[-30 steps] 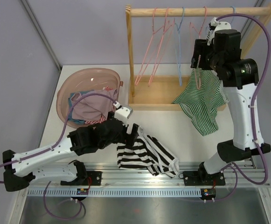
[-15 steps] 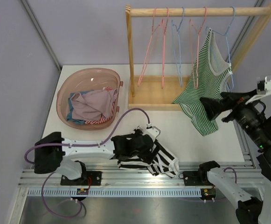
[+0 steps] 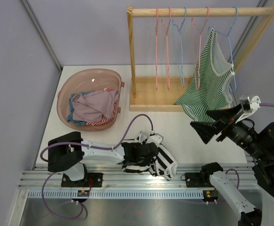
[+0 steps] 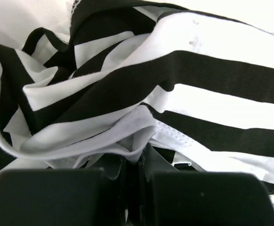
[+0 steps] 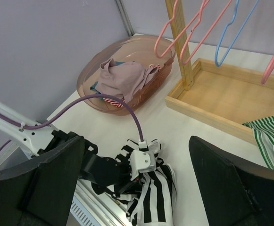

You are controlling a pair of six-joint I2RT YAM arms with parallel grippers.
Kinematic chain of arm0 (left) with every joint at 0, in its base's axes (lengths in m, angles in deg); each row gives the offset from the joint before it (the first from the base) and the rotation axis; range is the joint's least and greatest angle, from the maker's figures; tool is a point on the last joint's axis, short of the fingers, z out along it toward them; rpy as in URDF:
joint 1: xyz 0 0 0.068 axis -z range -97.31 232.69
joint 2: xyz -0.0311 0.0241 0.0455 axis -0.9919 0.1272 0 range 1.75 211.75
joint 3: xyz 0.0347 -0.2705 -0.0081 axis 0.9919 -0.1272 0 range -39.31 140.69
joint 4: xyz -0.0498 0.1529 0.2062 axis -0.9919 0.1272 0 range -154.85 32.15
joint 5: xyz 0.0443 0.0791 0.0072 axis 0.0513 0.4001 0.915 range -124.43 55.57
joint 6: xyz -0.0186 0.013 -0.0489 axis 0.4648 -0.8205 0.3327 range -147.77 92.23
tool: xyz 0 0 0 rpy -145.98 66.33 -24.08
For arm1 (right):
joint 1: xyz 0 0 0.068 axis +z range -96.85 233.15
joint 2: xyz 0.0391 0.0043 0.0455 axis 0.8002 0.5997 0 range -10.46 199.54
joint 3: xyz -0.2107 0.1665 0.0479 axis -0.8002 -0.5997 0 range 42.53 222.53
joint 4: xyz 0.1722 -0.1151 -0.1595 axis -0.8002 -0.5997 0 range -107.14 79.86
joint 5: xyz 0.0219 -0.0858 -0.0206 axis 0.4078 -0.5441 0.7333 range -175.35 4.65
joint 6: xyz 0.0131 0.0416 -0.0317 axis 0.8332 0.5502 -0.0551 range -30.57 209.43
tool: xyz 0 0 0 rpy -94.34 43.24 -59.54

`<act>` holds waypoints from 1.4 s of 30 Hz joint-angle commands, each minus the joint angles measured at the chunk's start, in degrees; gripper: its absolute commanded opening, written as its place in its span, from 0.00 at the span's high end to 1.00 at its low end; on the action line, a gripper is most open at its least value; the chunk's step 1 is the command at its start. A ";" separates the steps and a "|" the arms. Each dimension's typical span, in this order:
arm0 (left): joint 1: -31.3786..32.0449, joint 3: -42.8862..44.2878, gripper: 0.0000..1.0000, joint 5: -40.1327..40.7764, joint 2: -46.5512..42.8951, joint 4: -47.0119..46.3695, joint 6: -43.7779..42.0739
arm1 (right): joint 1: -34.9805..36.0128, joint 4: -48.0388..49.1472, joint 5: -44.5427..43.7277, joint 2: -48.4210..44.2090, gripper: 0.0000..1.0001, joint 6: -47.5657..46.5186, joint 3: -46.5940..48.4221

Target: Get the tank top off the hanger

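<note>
Green-striped tank top (image 3: 211, 80) hung on the blue hanger (image 3: 229, 36) at the right end of the wooden rail (image 3: 198, 11); my right pincer (image 3: 199, 118) was spread wide, holding nothing, in the air near its lower hem; I saw the left pincer (image 4: 137, 165) clamped tight on a black-and-white striped garment (image 4: 198, 75) lying at the near edge of the desk (image 3: 174, 125).

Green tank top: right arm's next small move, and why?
Probably raise the open right gripper toward the strap of the green tank top: it hangs on the blue hanger, ungripped, while the left gripper is shut on the black-and-white top.
</note>
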 commanded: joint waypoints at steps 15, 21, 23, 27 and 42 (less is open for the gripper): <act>-3.56 8.60 1.00 24.72 -28.85 28.52 -0.42 | -0.15 -3.57 -7.78 -2.15 0.01 -3.09 -1.05; -15.68 18.69 1.00 26.13 -37.28 36.00 -7.09 | -0.24 -4.54 -11.04 -1.62 0.00 -3.52 0.01; -19.64 21.07 1.00 25.09 -39.04 36.27 -10.08 | -0.24 -4.46 -12.70 -1.54 0.01 -3.53 0.19; -32.54 29.06 1.00 20.35 -37.92 36.62 -12.82 | -0.24 -4.46 -15.34 -0.57 0.01 -3.26 0.62; -71.78 51.23 0.97 -12.71 -8.57 35.31 -15.63 | -0.24 -1.38 -31.34 8.13 0.01 -0.10 0.09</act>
